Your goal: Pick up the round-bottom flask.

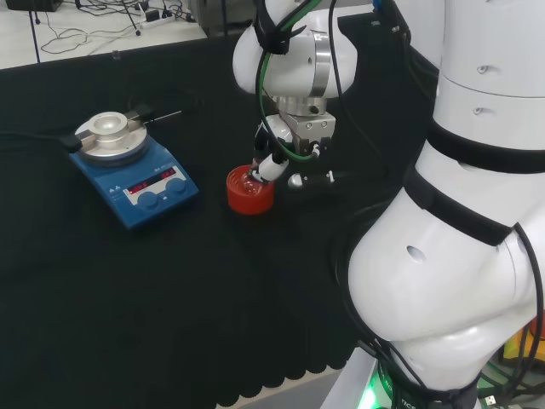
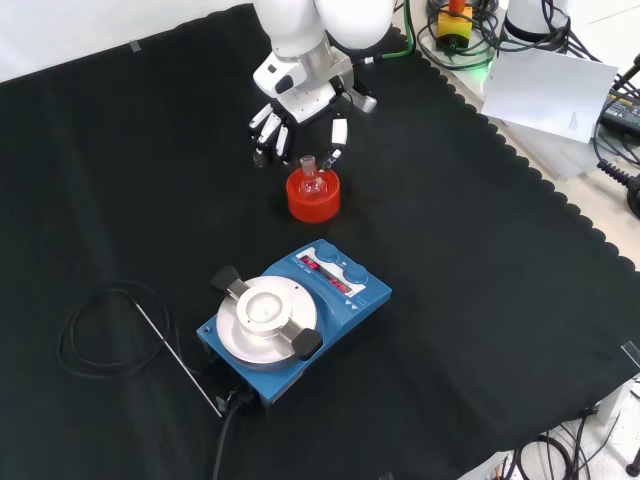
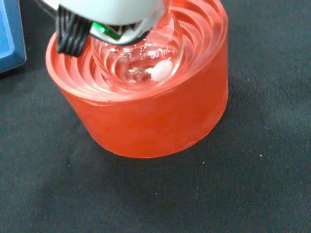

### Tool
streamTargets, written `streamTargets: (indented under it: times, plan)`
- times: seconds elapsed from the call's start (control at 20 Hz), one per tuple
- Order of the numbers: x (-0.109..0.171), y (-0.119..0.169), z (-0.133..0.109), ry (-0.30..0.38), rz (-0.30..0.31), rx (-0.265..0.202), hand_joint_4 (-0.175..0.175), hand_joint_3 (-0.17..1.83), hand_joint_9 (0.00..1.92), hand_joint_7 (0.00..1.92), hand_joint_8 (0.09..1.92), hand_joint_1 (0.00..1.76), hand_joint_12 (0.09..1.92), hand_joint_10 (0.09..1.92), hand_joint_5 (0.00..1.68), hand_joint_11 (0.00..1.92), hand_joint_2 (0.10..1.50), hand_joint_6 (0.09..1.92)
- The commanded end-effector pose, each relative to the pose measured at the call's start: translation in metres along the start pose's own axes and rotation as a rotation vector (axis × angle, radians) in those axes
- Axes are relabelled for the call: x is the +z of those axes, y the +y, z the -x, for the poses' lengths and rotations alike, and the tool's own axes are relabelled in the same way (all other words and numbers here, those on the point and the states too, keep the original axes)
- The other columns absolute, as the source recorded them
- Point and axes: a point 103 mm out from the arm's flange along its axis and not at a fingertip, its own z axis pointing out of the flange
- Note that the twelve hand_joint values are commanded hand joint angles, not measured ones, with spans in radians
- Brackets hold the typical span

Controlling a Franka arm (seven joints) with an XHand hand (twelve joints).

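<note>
A small clear round-bottom flask [image 1: 252,179] [image 2: 310,178] [image 3: 141,58] sits upright in a red ribbed stand [image 1: 248,197] [image 2: 313,203] [image 3: 155,116] at mid bench. A small white stir bar [image 3: 160,72] lies in its bulb. The hand [image 1: 294,135] [image 2: 300,95] hangs just behind and above the stand in the front view. Its fingers [image 2: 268,132] point down to the left of the flask's neck and its thumb [image 2: 338,135] to the right, neither curled round the glass. A blurred white part of the hand [image 3: 112,12] overlaps the neck in the wrist view.
A blue magnetic stirrer [image 1: 132,175] [image 2: 290,320] with a round metal plate stands near the stand, to its left in the head view and nearer the camera in the front view. A black cable [image 2: 100,330] and a thin rod [image 2: 175,360] lie beside it.
</note>
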Motion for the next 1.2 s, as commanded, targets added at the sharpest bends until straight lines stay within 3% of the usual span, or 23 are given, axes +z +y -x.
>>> streamTargets:
  times: [0.05, 0.15, 0.25, 0.3, 0.4, 0.85, 1.2]
  plan:
    - [-0.001, 0.001, 0.000, -0.005, 0.002, 0.000, -0.068, 0.67, 0.58, 0.31, 0.66, 0.97, 1.37, 0.62, 0.92, 0.20, 0.59, 0.85]
    - [-0.002, 0.001, 0.000, -0.012, 0.004, 0.001, -0.069, 0.67, 0.59, 0.32, 0.66, 0.97, 1.37, 0.62, 0.94, 0.20, 0.59, 0.85]
    - [-0.003, 0.001, 0.001, -0.027, 0.016, 0.002, 0.090, 0.55, 0.59, 0.34, 0.67, 1.04, 1.37, 0.62, 1.09, 0.21, 0.72, 0.81]
    - [-0.004, 0.001, 0.000, -0.036, 0.024, 0.004, 0.132, 0.54, 0.61, 0.35, 0.67, 1.07, 1.37, 0.62, 1.15, 0.22, 0.73, 0.77]
    - [-0.005, 0.002, -0.001, -0.048, 0.019, 0.006, 0.166, 0.60, 0.63, 0.38, 0.66, 1.10, 1.36, 0.60, 1.21, 0.24, 0.70, 0.74]
    - [-0.046, 0.001, -0.013, -0.077, -0.009, -0.022, 0.175, 0.74, 0.67, 0.38, 0.64, 1.12, 1.34, 0.58, 1.23, 0.27, 0.63, 0.80]
    - [-0.094, -0.017, -0.035, -0.168, -0.020, -0.043, 0.175, 0.75, 0.66, 0.35, 0.63, 1.11, 1.34, 0.57, 1.22, 0.26, 0.63, 0.81]
